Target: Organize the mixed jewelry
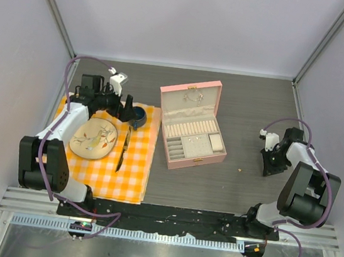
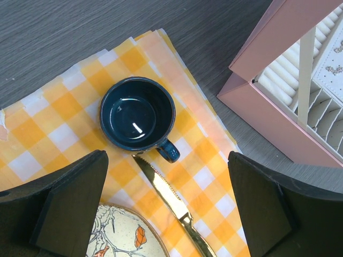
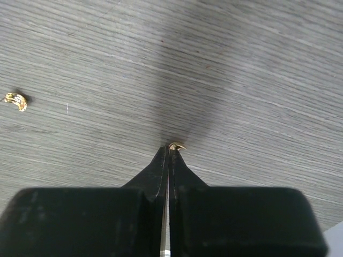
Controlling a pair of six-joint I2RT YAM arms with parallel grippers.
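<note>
Bare desk [image 1: 239, 194] is left between the open pink box [image 1: 194, 161], at the centre of the top view, and the right gripper [image 3: 169, 152] at its right. The left gripper [image 2: 166, 199] is held over a dark cup [image 2: 137, 113], jaws wide apart. The right jaws are pressed together on a tiny gold hook [image 3: 176, 145]; a loose gold earring [image 3: 15, 101] lies to their upper left in the wrist view.

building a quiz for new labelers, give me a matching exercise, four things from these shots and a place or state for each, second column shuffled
1. blue cup
2. knife
3. right claw
4. gold earring

A. lying loose on the bare table
B. shut on a tiny gold piece
C. lying flat beside the plate
D. upright and empty on the checked cloth

Pairs: 1-D, 2-C, 3-B, 4-A
</note>
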